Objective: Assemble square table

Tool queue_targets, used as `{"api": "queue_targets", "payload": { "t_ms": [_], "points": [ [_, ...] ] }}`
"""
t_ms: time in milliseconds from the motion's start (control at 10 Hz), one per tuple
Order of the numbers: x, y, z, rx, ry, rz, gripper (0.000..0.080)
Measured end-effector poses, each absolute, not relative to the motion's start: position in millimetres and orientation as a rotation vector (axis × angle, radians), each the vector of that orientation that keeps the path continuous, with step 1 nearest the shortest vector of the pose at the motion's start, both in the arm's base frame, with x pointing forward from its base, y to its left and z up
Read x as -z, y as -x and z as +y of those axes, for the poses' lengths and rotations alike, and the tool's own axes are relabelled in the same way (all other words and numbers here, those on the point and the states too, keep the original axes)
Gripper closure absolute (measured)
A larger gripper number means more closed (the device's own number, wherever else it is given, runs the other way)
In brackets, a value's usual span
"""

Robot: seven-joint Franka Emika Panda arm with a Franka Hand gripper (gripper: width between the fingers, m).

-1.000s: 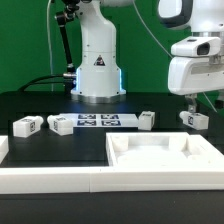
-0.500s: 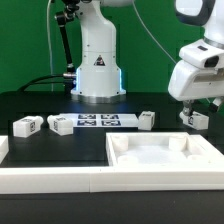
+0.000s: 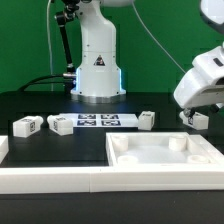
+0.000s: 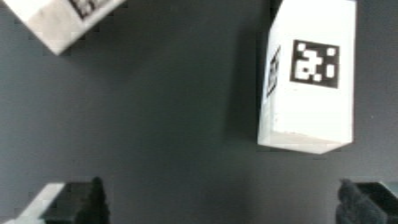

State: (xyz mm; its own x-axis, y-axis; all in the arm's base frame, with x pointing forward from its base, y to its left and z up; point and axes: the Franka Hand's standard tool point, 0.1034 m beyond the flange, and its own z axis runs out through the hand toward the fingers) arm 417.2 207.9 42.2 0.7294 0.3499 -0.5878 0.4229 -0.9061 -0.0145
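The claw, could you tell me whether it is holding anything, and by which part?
Nothing is held: the claw is open, and the nearby leg lies free.

Arm (image 3: 92, 22): white, rounded glossy shells. Base (image 3: 98, 78) carries a black triangular mark (image 3: 100, 62) and a blue glow (image 3: 77, 84) at its edge. Black cables (image 3: 61, 45) hang beside it. Wrist housing (image 3: 203, 82) white, smooth. Fingers (image 4: 68, 204) black, blocky.

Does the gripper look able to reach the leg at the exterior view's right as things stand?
Probably yes. The gripper hangs open above the leg. Nothing shows between them, and the nearest other white part lies apart from it.
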Motion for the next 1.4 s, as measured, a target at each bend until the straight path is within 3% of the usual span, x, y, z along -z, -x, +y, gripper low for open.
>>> {"api": "queue_targets", "payload": {
  "t_ms": [1400],
  "points": [
    [-32.3, -410.0, 215.5, 0.913, -2.846, 0.439, 0.0151]
  ]
}}
